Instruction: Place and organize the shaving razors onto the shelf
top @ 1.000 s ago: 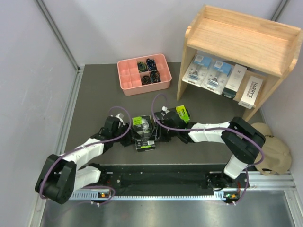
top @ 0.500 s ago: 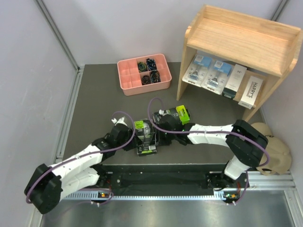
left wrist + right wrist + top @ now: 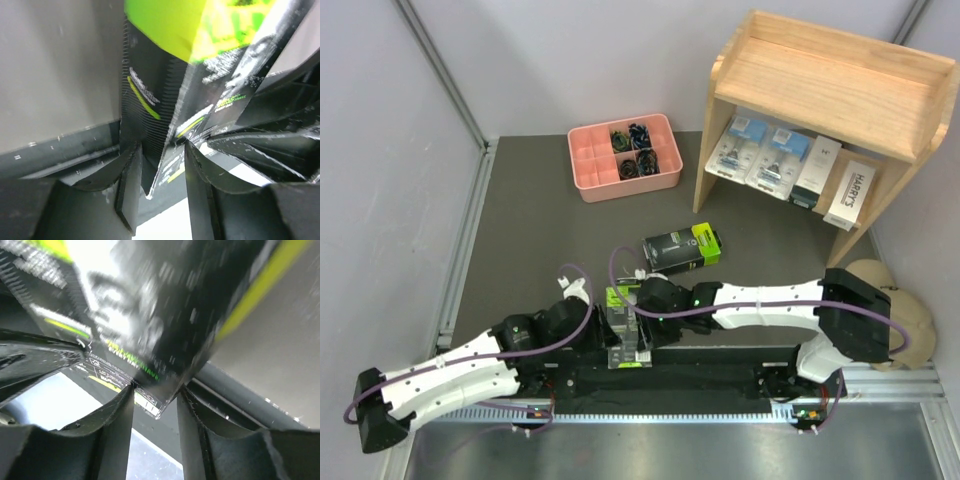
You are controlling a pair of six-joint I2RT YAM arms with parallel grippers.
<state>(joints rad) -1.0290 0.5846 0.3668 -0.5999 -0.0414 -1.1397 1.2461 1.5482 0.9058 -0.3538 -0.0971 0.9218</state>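
Note:
A black razor box with a lime-green end (image 3: 620, 302) hangs over the near table edge, held from both sides. My left gripper (image 3: 607, 328) is shut on it; in the left wrist view its fingers (image 3: 129, 182) press the box (image 3: 160, 115). My right gripper (image 3: 646, 322) is shut on it as well, its fingers (image 3: 116, 426) clamping a corner of the box (image 3: 150, 315). A second black box (image 3: 682, 248) lies flat mid-table. The wooden shelf (image 3: 820, 80) stands at the back right. Its lower tier holds two blue blister packs (image 3: 735, 150) (image 3: 780, 158) and two white boxes (image 3: 817, 170) (image 3: 850, 193).
A pink divided tray (image 3: 620, 182) with small dark items sits at the back, left of the shelf. A beige cloth object (image 3: 902, 322) lies off the table's right edge. The black base rail (image 3: 700, 378) runs along the near edge below the held box.
Both grippers have carried the black box from mid-table toward the near edge. The left arm has stretched out low, and the second black box is now uncovered.

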